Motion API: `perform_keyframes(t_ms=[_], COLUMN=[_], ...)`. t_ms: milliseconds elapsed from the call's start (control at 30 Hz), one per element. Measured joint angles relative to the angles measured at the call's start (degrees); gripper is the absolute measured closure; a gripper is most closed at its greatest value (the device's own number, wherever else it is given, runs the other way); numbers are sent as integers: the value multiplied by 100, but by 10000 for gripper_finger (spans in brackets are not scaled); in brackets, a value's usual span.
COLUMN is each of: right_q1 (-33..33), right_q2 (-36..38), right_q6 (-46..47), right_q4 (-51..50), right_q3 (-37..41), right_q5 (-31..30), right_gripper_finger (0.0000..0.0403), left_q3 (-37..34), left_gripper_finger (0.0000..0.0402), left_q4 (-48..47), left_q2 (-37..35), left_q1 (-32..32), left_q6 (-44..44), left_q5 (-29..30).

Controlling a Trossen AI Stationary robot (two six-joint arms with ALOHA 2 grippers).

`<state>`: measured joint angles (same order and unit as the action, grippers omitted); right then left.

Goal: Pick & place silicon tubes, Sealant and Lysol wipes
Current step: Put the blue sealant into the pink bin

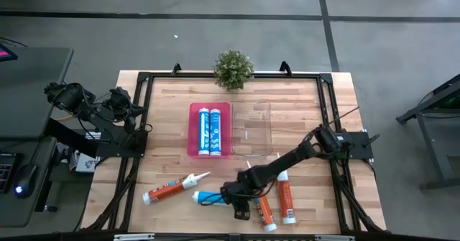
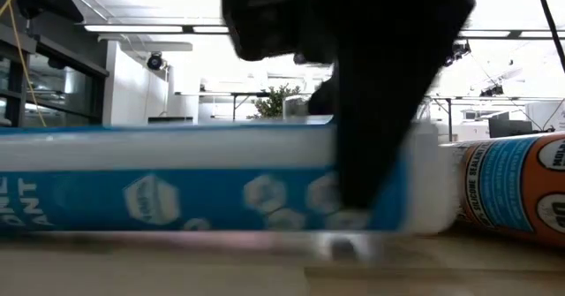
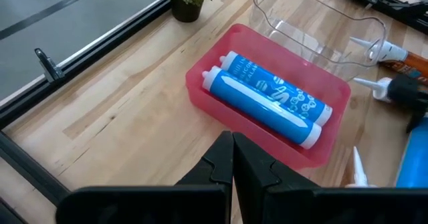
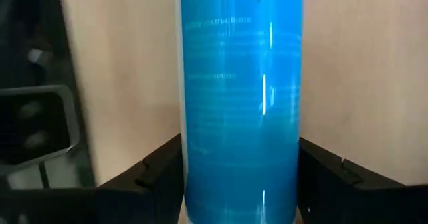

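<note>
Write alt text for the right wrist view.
A blue sealant tube fills the middle of the frame, held just above the wooden table between the two dark fingers of the right end effector, which bracket its sides.

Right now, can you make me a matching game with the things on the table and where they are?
Things:
1. two blue tubes
2. clear bin
3. small plant
4. loose blue tube

Places:
A. at the table's far edge
B. between the right pincer's fingers, just above the wood
C. lying in the pink bin
D. right beside the pink bin, with nothing in it

Pairs: 1-C, 2-D, 3-A, 4-B
</note>
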<state>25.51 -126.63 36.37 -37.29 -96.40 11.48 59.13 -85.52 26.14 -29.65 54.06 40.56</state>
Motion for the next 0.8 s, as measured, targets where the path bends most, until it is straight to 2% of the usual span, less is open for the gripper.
perform_keyframes(t_ms=[100, 467, 667, 800], right_q1=[58, 98, 1, -49], right_q2=[268, 1071, 1047, 987], right_q6=[180, 1043, 1142, 1145], right_q4=[8, -5, -43, -74], right_q3=[-2, -15, -20, -20], right_q5=[-205, -1927, -1791, -1494], right_gripper_finger=[191, 191, 191, 191], left_q3=[0, 4, 5, 6], left_gripper_finger=[402, 402, 402, 402], left_q4=[1, 11, 11, 11], left_q2=[1, -1, 0, -1], left_q1=[-2, -2, 0, 0], left_q6=[4, 83, 85, 85], left_q5=[-26, -75, -57, -60])
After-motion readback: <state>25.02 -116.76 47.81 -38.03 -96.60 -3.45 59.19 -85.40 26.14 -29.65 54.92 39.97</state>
